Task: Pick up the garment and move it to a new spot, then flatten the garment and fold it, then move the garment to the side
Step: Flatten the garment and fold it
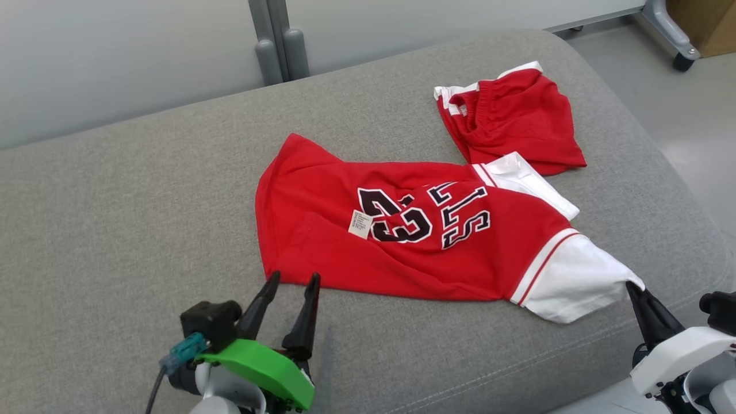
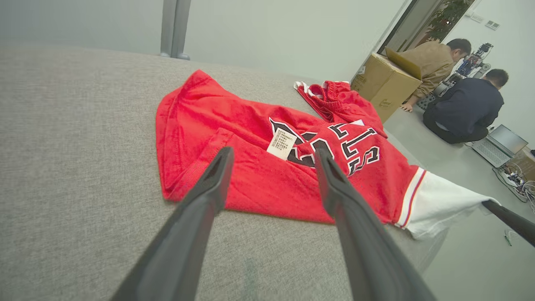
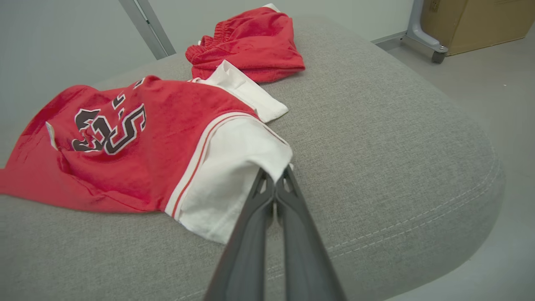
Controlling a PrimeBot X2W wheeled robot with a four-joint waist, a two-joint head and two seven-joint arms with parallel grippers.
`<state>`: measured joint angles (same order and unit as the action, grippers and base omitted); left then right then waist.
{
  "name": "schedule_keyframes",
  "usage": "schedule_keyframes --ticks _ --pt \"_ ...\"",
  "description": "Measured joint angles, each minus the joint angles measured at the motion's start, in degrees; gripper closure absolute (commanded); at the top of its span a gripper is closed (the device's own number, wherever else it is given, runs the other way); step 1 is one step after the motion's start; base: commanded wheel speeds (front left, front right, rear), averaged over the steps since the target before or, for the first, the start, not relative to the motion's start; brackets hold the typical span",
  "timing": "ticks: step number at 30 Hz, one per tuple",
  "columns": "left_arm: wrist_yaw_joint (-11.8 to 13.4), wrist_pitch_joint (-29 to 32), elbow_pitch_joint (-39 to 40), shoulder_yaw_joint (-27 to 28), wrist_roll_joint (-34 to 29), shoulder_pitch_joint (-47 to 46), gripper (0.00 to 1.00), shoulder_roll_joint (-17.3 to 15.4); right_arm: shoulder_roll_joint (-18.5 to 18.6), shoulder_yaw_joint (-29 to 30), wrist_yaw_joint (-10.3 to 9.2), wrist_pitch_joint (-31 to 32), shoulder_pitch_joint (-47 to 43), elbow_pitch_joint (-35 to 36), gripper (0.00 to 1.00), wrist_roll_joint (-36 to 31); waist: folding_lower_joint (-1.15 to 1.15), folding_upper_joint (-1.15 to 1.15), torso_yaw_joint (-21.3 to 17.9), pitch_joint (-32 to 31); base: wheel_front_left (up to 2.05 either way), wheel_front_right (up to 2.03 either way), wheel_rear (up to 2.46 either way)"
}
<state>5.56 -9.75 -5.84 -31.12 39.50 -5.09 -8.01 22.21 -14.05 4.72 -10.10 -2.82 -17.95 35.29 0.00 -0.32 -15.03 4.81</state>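
Beyond, red shorts [image 1: 517, 121] touch the jersey [image 1: 322, 230].

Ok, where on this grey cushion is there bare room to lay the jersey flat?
Widest bare patch: the cushion left of the jersey. A narrower strip runs along the near edge between left pincer and right pincer. Crowded far right, where red shorts abut the jersey.

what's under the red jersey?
Grey cushion shows around the jersey; its far white sleeve reaches the red shorts. Anything beneath the cloth is covered.
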Motion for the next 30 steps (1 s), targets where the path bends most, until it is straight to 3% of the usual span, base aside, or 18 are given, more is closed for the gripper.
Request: schedule_keyframes --ticks 9,20,30 --pt "-0.03 9.22 -6.00 -4.17 -4.24 -11.15 0.00 -0.36 -0.71 -3.27 0.33 0.08 2.71 0.64 1.00 -1.70 0.00 0.00 0.83 2.56 0.00 0.00 0.00" --pt "0.56 18.68 -14.73 -2.83 -4.98 -21.23 0.00 0.78 -2.80 -6.25 0.86 0.32 7.48 1.04 1.00 -3.55 0.00 0.00 -1.78 6.37 0.00 0.00 0.00" --pt "1.07 22.19 -20.50 -1.47 -6.05 -27.59 0.00 1.37 -4.57 -7.27 1.27 -0.03 10.12 0.54 1.00 -3.59 0.00 0.00 -4.87 10.10 0.00 0.00 0.00"
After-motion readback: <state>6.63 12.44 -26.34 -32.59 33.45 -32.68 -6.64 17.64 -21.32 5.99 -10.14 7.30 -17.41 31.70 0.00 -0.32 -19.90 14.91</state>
